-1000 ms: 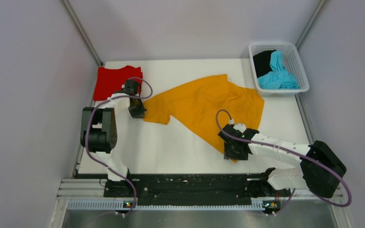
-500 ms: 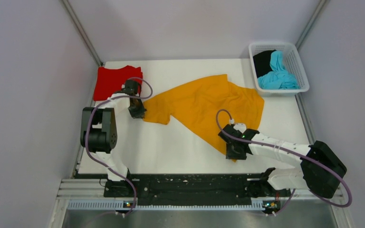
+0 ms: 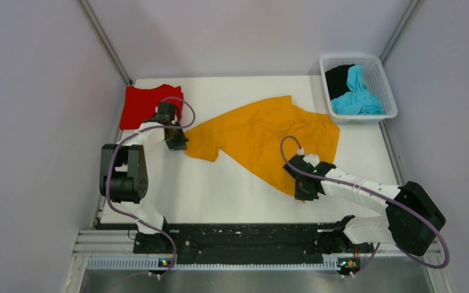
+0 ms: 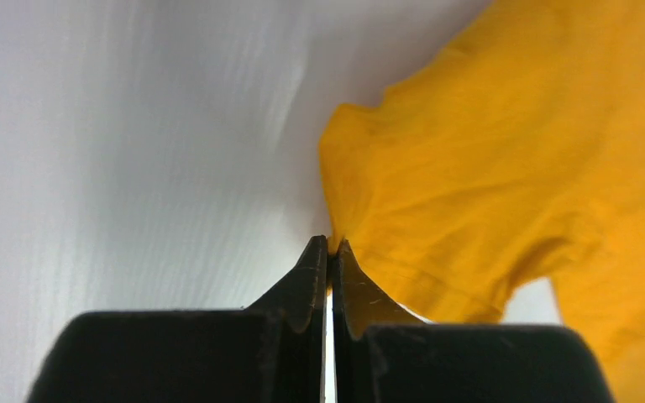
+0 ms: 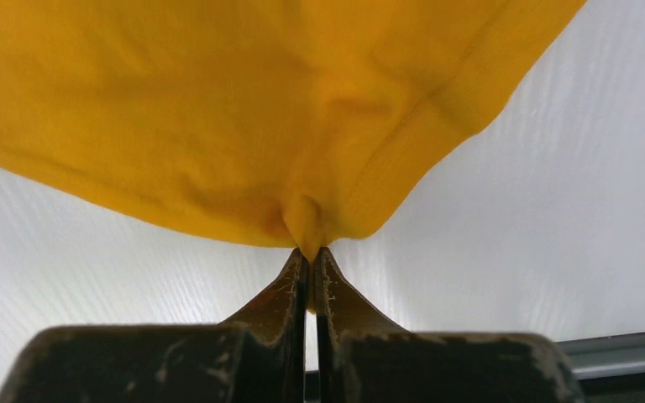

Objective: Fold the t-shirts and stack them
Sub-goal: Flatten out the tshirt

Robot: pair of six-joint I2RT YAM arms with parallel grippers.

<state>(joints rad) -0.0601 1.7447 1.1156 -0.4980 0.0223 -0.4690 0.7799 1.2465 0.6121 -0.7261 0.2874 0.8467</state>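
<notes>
You have the table (image 3: 220, 183) ahead of the arms. The spread t-shirt (image 3: 262, 137) lies across its middle. The folded t-shirt (image 3: 143, 104) sits in the far left corner and the basket (image 3: 364, 116) in the far right, with two more t-shirts (image 3: 354, 94) inside it. Your left gripper (image 3: 177, 144) is at the spread t-shirt's left end, and your right gripper (image 3: 304, 195) is at its near corner.
</notes>
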